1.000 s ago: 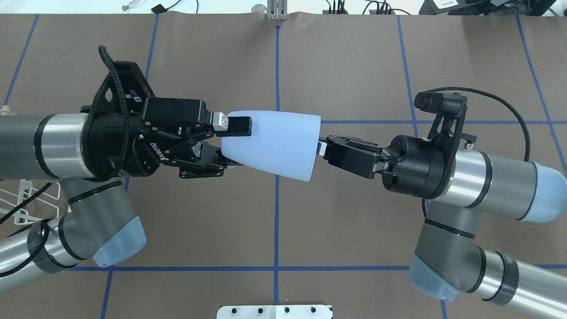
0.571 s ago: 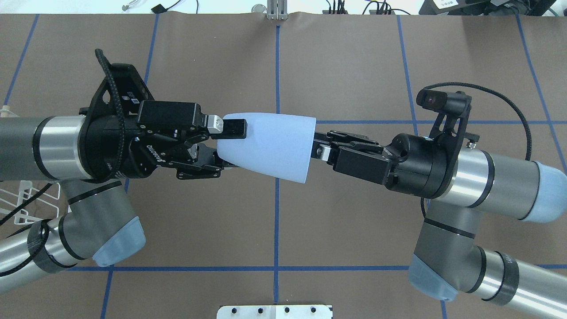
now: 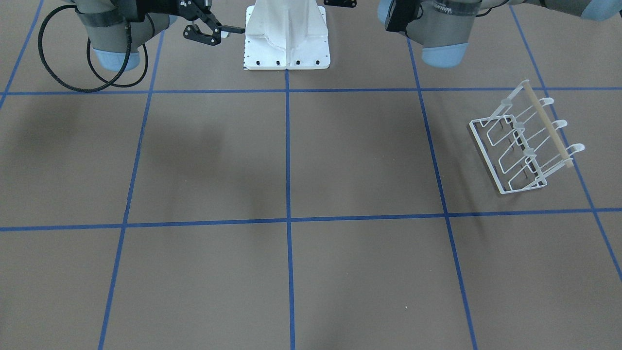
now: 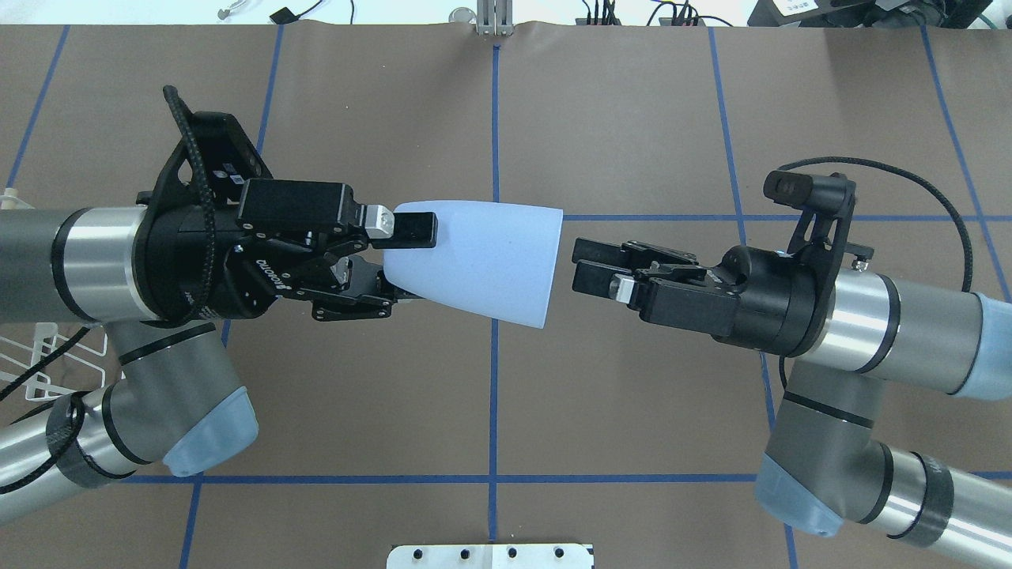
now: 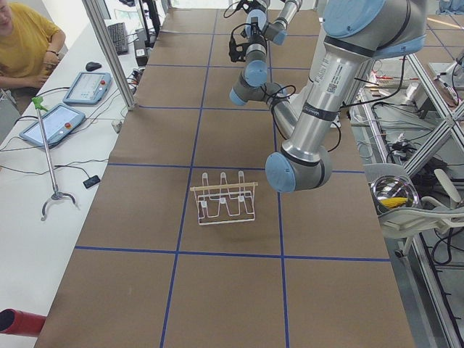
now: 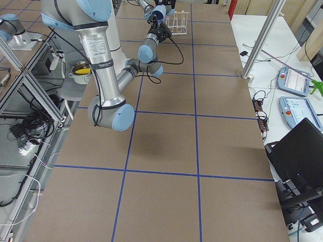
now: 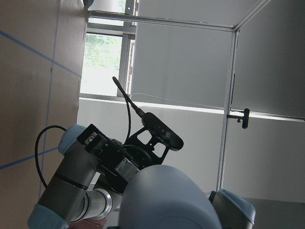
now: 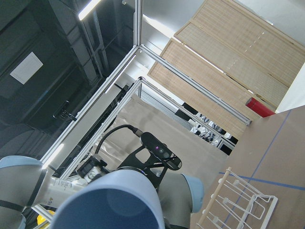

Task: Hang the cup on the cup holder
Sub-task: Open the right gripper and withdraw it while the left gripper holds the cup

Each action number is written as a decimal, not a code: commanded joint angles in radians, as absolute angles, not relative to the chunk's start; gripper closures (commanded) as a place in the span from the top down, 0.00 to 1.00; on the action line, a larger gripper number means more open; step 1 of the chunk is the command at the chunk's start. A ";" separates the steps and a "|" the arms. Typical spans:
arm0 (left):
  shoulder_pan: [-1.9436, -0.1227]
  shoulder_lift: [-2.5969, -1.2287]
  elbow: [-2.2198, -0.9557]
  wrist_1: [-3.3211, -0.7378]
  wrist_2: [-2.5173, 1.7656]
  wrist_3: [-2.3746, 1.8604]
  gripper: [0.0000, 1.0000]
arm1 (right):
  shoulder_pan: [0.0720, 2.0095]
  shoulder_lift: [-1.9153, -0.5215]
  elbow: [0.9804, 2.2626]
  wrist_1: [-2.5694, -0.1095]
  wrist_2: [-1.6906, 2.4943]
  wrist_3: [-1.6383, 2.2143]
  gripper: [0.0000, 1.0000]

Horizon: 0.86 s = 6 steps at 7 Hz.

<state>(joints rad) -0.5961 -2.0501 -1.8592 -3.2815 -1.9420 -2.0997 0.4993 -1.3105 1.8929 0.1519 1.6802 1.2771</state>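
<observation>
The light blue cup [image 4: 482, 261] hangs level above the table's middle, its rim facing right. My left gripper [image 4: 402, 262] is shut on its narrow base end. My right gripper [image 4: 591, 265] is open, a short gap to the right of the rim, touching nothing. The left wrist view shows the cup [image 7: 167, 200] filling the bottom, with the right arm beyond it. In the right wrist view the cup [image 8: 112, 202] shows its open mouth. The white wire cup holder [image 3: 527, 141] stands on the table on my left, its prongs bare, and shows again from the side as the cup holder [image 5: 223, 197].
The white robot base plate [image 4: 490, 555] sits at the table's near edge. A person [image 5: 22, 43] sits at a side bench with tablets [image 5: 54, 123]. A metal bowl [image 5: 394, 194] is off the table beside the frame.
My right gripper let go of the cup's rim and drew back to the right. My left gripper, still holding the cup, shifted slightly left.
</observation>
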 commanded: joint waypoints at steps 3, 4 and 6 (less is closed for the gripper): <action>-0.600 -2.039 -1.861 -3.274 -1.939 -2.047 0.00 | 0.670 -1.428 1.887 -0.235 1.684 1.276 1.00; -0.603 -2.037 -1.858 -3.264 -1.937 -2.019 0.00 | 0.751 -1.428 1.885 -0.388 1.757 1.275 1.00; -0.614 -2.017 -1.861 -3.206 -1.939 -1.923 0.00 | 1.011 -1.430 1.858 -0.648 2.105 1.182 1.00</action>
